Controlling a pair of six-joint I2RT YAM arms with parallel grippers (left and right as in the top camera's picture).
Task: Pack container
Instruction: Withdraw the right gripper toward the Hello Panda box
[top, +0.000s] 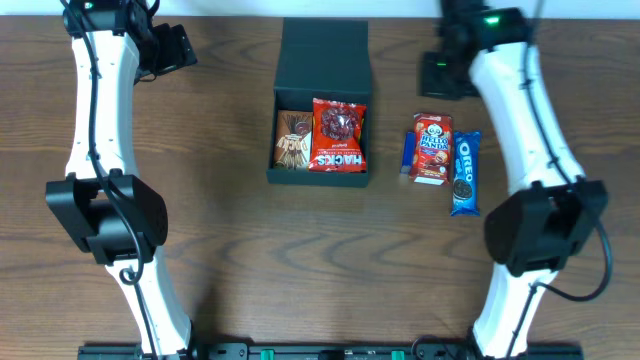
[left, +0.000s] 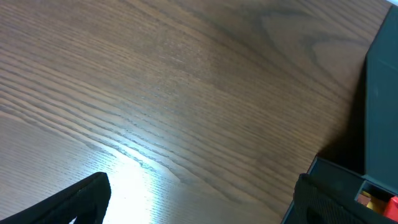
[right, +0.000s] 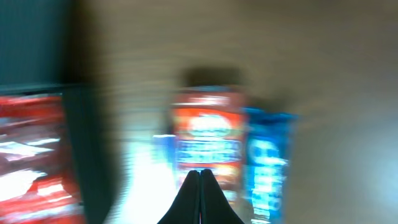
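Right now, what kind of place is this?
Probably a robot lab bench: left arm and right arm at a wood-grain table, an open box holding a Hacks bag, and an Oreo pack among the snacks lined up beside it.

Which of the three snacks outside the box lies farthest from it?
The long blue Oreo pack; the red packet and the small blue packet lie between it and the box.

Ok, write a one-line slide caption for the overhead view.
Open container holding a Hacks bag and a brown packet; Hello Panda box and Oreo pack lie on the table beside it.
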